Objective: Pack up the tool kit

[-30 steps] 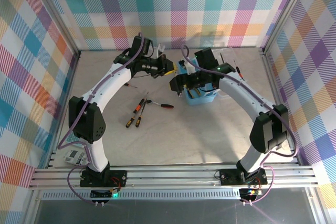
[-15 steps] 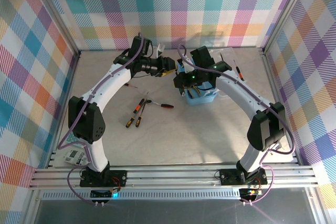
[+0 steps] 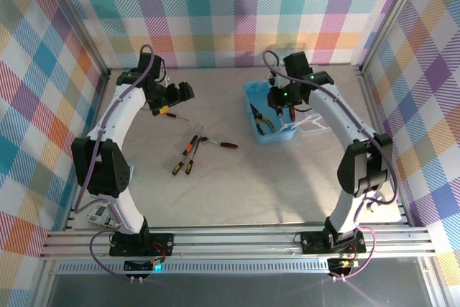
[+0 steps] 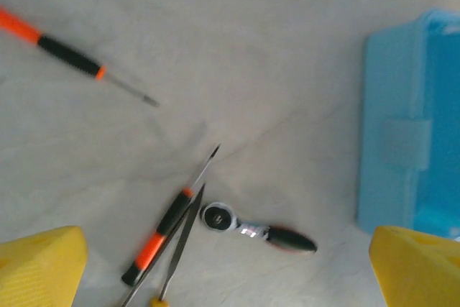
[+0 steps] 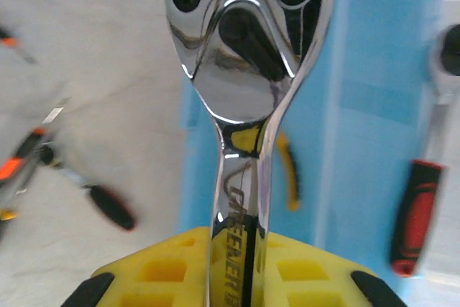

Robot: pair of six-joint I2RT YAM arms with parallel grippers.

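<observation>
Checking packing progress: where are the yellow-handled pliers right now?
Top view: the pliers lie inside the open blue case, right of table centre, toward its left wall.

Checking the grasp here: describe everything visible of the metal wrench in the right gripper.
The wrench is polished chrome, mirror-bright, with a rounded ratchet head and a slim shaft bearing engraved letters. The right gripper's yellow fingers clamp the shaft, head pointing away; its lower end is hidden. It hangs over the blue case's side wall.

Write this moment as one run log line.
left hand: open, empty, above table | right hand: shut on chrome wrench, over blue case | pliers: in case | screwdrivers, small ratchet: on table
</observation>
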